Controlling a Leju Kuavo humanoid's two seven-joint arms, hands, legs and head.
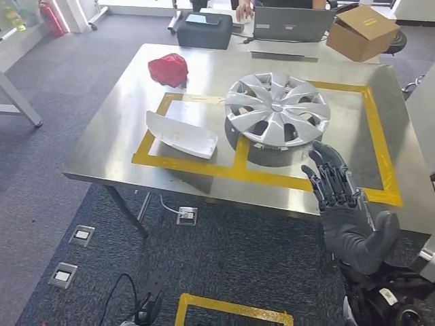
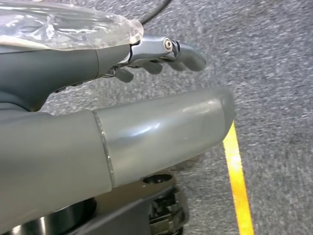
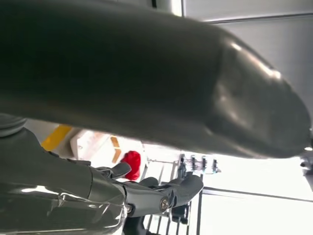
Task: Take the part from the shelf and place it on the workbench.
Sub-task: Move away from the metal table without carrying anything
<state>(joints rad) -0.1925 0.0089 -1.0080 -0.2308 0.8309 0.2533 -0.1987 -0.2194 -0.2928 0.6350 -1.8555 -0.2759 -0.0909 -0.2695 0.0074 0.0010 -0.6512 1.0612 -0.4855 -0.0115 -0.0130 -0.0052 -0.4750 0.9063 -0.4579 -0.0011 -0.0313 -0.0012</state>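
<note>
Already the silver plastic spoked hubcap (image 1: 277, 109) is lying on the steel workbench (image 1: 117, 129); light, slippery, best gripped at its rim. Right hand (image 1: 342, 204) is hovering spread, empty; left hand (image 2: 110, 63) is hanging empty, fingers apart.

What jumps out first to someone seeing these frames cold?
The silver wheel cover draws the eye first, lying inside the yellow tape outline on the steel workbench. Next is the right hand, dark, fingers spread and holding nothing, raised at the bench's near edge just short of the cover. To the cover's left lie a white panel across the tape and a red cloth behind it.
</note>
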